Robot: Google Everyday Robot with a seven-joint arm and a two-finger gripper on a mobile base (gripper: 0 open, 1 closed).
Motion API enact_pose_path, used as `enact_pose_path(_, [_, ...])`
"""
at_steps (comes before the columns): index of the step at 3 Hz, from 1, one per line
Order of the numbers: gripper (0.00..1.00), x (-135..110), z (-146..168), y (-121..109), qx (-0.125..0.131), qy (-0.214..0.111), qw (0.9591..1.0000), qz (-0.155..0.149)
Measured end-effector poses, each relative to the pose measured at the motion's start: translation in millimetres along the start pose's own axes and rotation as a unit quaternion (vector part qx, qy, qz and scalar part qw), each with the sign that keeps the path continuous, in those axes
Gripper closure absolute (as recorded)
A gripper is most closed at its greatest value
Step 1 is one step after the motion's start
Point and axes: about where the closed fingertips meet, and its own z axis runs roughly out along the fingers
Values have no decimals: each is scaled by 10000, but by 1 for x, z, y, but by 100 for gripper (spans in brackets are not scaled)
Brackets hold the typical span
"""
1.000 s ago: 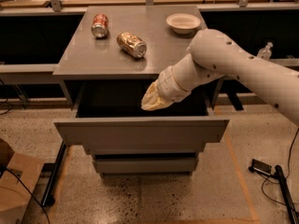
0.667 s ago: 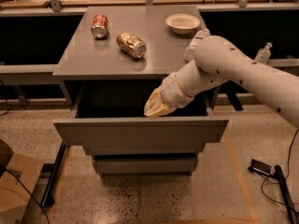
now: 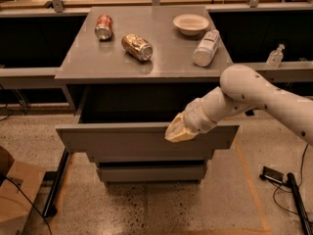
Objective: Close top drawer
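My gripper [image 3: 178, 131], pressed together, sits at the wide front of the top drawer [image 3: 122, 142], so I must push straight back.

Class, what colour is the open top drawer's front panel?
The top drawer is matte grey (camera view); the cream gripper is at its front edge.

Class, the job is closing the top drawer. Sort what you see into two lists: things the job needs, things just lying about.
Needed: top drawer, pulled open; pincer, at its front panel's top edge.
Lying about, on the cabinet top: red can; gold can; bowl; bottle on its side.
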Motion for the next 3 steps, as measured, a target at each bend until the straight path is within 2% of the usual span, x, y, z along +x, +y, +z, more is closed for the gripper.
enact_pose_path(1, [100, 38, -2, -11, 312, 228, 9990, 233])
enact_pose_path(2, [100, 46, -8, -27, 563, 388, 9976, 113])
enact_pose_path(3, [100, 50, -29, -75, 1117, 525, 9920, -260])
